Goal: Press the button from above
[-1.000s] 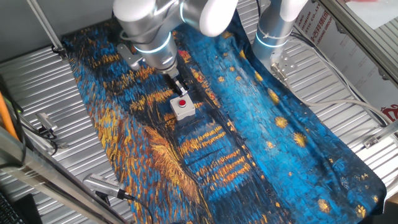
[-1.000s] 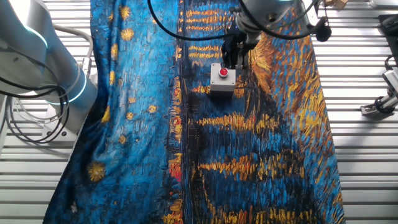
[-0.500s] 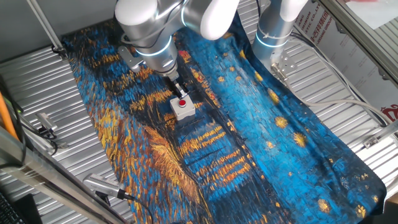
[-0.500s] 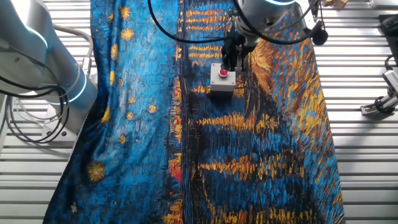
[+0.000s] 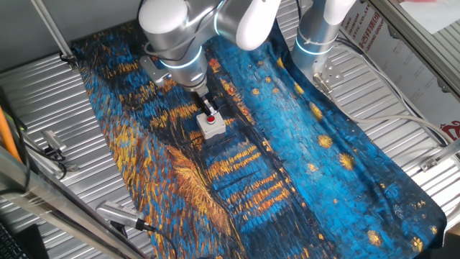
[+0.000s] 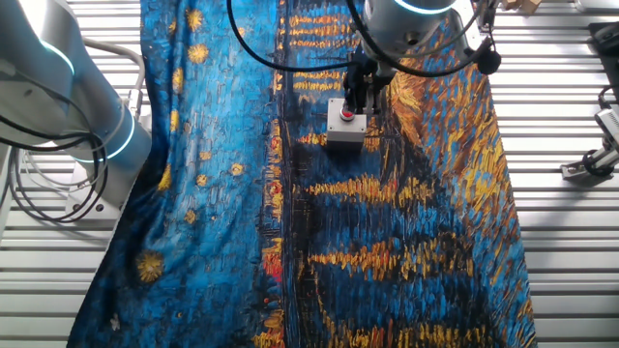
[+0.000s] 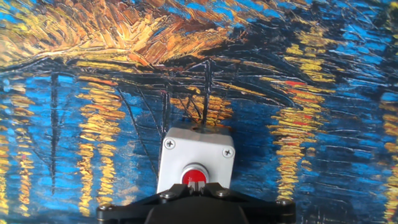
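Landmark: we take the small light-grey cube-like plastic box [image 5: 209, 127] as reference; it stands on the blue-and-gold painted cloth [image 5: 287, 151] that covers the ribbed metal table [image 5: 43, 93].

Task object: the small round red push-button cap [image 7: 194, 177] sits on top of the box, at the centre of its upper face, framed by the corner screws.

Step in hand: we judge this to be the final approach, with the tool over the cap and the press itself not yet confirmed. No view shows the cap pushed in.

Gripper: the black two-finger gripper [image 5: 208, 113] is directly above the box. In one fixed view its tip overlaps the cap; in the other fixed view the gripper [image 6: 360, 95] covers the far edge of the box top.

Contact: we cannot tell whether the tip touches the cap or hangs just above it.

Finger state: closed; the hand view shows no gap between the fingertips.

Arm pose: the silver-white arm [image 5: 176, 32] reaches down from behind the box, wrist close to vertical, fingers pointing down.

Next move: we expect a short straight descent along the vertical, kept centred on the cap.

Risk: an off-centre push could land on the box lid or tip the box on the soft cloth.
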You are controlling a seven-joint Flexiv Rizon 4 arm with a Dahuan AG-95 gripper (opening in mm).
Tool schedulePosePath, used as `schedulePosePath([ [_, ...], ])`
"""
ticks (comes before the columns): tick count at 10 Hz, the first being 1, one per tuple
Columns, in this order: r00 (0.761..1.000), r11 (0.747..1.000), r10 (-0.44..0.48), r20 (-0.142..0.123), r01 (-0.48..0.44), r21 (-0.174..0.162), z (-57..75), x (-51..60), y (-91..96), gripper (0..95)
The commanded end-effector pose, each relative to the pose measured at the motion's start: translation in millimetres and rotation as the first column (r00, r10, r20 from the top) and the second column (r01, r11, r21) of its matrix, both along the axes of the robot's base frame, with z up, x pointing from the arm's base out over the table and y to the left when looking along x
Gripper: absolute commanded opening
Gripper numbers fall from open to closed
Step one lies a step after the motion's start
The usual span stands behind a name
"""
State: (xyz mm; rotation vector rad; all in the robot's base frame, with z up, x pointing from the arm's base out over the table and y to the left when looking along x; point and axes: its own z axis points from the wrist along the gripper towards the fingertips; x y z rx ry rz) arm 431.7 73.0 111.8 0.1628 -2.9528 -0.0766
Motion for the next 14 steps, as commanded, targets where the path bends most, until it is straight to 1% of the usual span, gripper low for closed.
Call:
schedulePosePath([
  [1,1.000,1.000,-0.006,0.014,0.006,-0.004,-4.7,0.0,0.1,0.0],
  [2,1.000,1.000,-0.006,0.016,0.006,-0.005,-6.1,0.1,0.4,0.0],
  [5,1.000,1.000,-0.015,0.026,0.015,-0.012,-15.8,0.7,2.6,0.0],
  [6,1.000,1.000,-0.016,0.024,0.016,-0.012,-17.0,0.7,2.9,0.0],
  [7,1.000,1.000,-0.015,0.012,0.015,-0.020,-17.1,0.7,2.9,0.0],
  [8,1.000,0.999,-0.011,0.023,0.012,-0.030,-17.8,0.8,3.1,0.0],
  [9,0.999,1.000,-0.017,0.031,0.018,-0.024,-19.9,0.9,3.7,0.0],
  [10,0.999,0.999,-0.016,0.030,0.016,-0.031,-22.3,1.0,4.4,0.0],
  [11,1.000,0.998,0.002,0.019,-0.001,-0.067,-24.9,1.1,5.0,0.0],
  [12,0.999,0.999,-0.016,0.033,0.018,-0.038,-25.8,1.0,5.2,0.0],
  [13,0.998,0.999,-0.024,0.051,0.025,-0.022,-27.5,1.1,5.7,0.0],
  [14,0.998,0.999,-0.014,0.056,0.017,-0.039,-30.6,1.2,6.7,0.0],
])
